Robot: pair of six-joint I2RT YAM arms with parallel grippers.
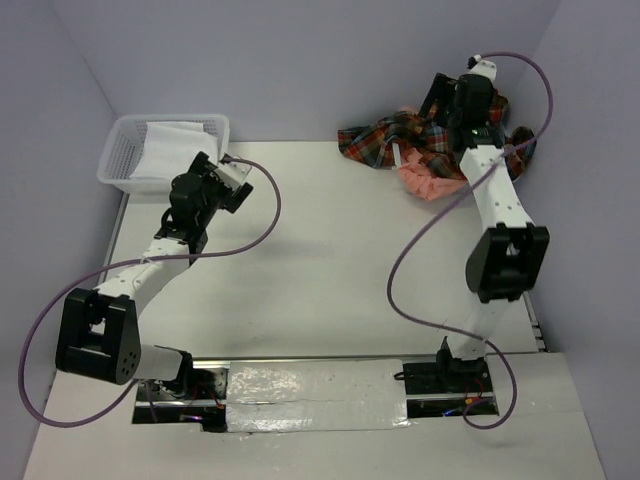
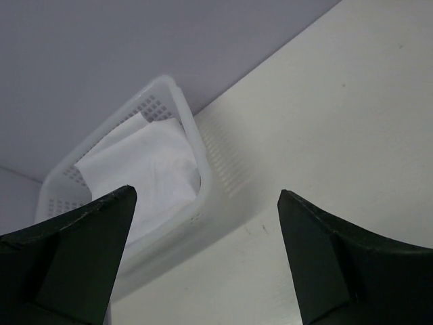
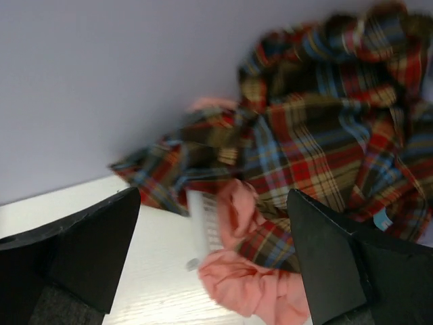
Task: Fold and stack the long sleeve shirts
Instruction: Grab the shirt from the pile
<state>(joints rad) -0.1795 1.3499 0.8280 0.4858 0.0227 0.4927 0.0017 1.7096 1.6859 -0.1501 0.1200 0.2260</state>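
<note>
Wide open, the right gripper is held over the plaid shirt at the upper right of the top view, probably for a first grasp; the pink shirt is tangled in it; the left gripper, open too, is held near the basket

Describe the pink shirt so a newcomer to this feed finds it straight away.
Look to the far right corner of the table, where cloth is heaped against the wall. Most of it is the plaid shirt; the pink shirt spills from its near edge. It alone is plain salmon, with no checks.
</note>
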